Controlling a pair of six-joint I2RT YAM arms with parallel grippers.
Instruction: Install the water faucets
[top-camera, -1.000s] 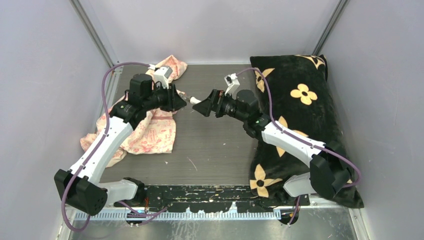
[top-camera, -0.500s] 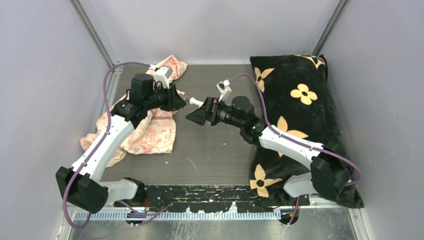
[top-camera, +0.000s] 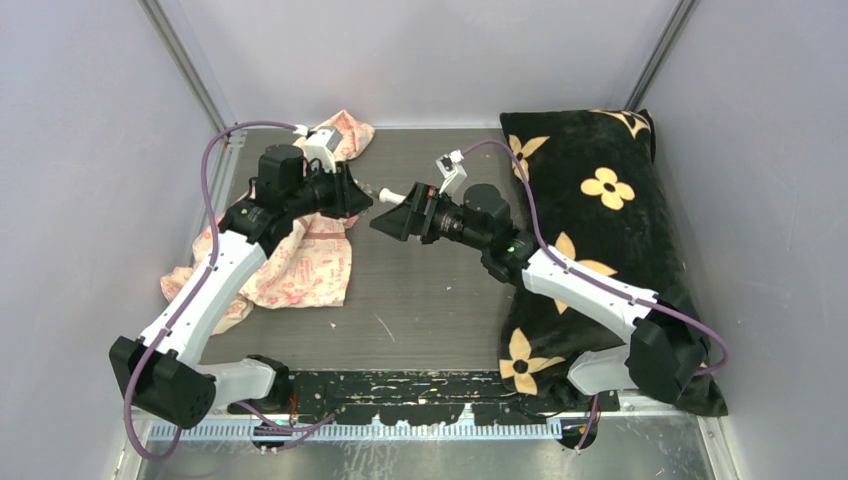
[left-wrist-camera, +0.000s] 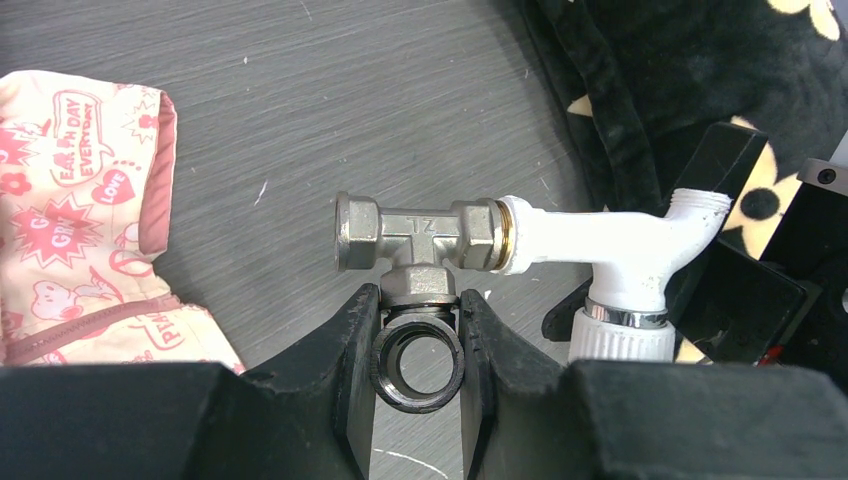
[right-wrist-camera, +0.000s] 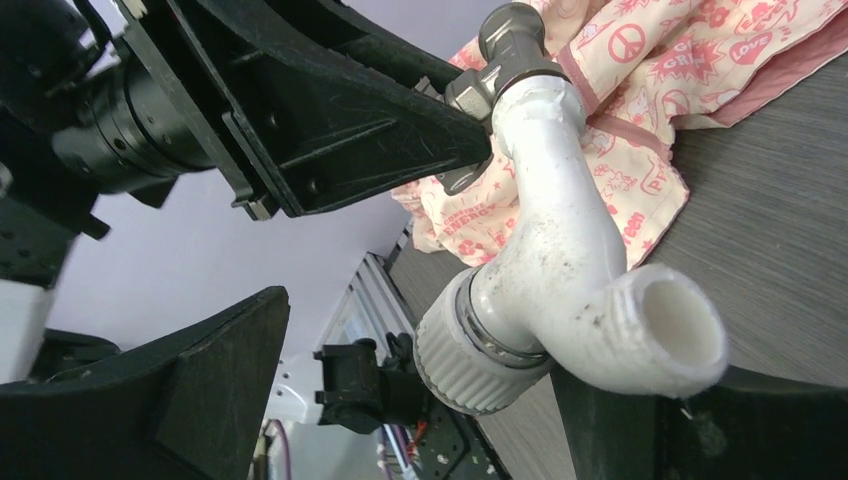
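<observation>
1. Plastic-into-metal threading, seemingly: mating white tap (left-wrist-camera: 600, 240) end-on with tee (left-wrist-camera: 418, 235), aloft over desk (left-wrist-camera: 300, 80).
2. Clamping tee's lower stem with left end effector (left-wrist-camera: 418, 330); with right end effector (right-wrist-camera: 450, 370) spread wide, touching tap by one finger only.
3. Next, probably: close on tap, twist, mind alignment.
4. Stamped "TZ" on tee; printed "EARTH DAY EVERYDAY", "LOVE" on cloth (left-wrist-camera: 80, 200).

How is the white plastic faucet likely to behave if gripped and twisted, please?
The white plastic faucet looks rigid, so it should probably turn without flexing. Its smooth curved body may slip in a grip; the ribbed collar likely holds better.
</observation>
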